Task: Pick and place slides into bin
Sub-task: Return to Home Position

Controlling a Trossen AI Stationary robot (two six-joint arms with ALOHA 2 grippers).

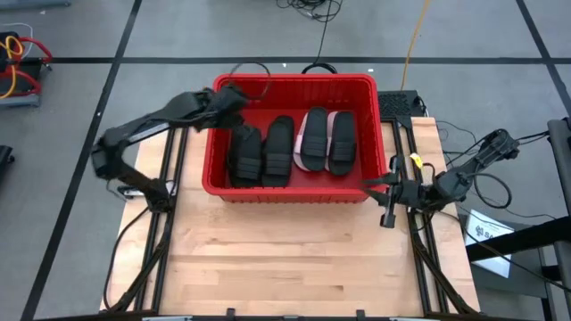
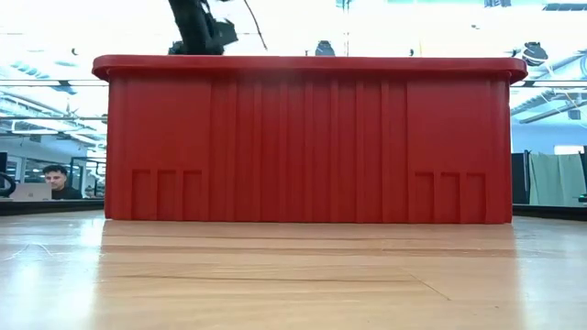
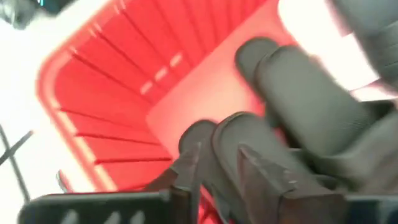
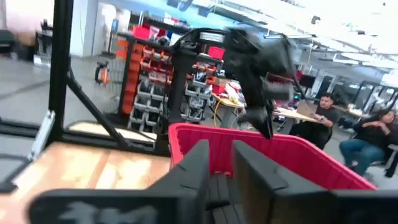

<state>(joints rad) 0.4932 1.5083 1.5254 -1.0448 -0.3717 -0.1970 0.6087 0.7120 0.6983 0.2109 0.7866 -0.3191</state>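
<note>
1. The wooden bench [image 1: 294, 267] was the biggest thing. Black rails ran down both of its sides.
2. The red bin [image 1: 290, 194] stood on the far half of the bench, about in the middle. In the low view its ribbed wall filled most of the picture.
3. The left arm [image 1: 143, 129] reached from the left side of the bench up to the bin's far left corner. The right arm [image 1: 464, 174] was held high over the bench's right edge, just beside the bin.
4. The slides lay inside the bin, side by side on its floor. Two black slides [image 1: 278, 150] lay on the left. Two slides with light pink on them [image 1: 342, 143] lay on the right.
5. The left pincer [image 1: 236, 96] hung above the bin's far left corner, higher than the rim. Its two fingers were a little apart and had nothing between them.
6. The right pincer [image 1: 385, 192] pointed at the bin from the right, near the bin's near right corner. Its fingers were also a little apart and held nothing.
7. A person [image 2: 57, 181] sat far back in the room behind the bench.
</note>
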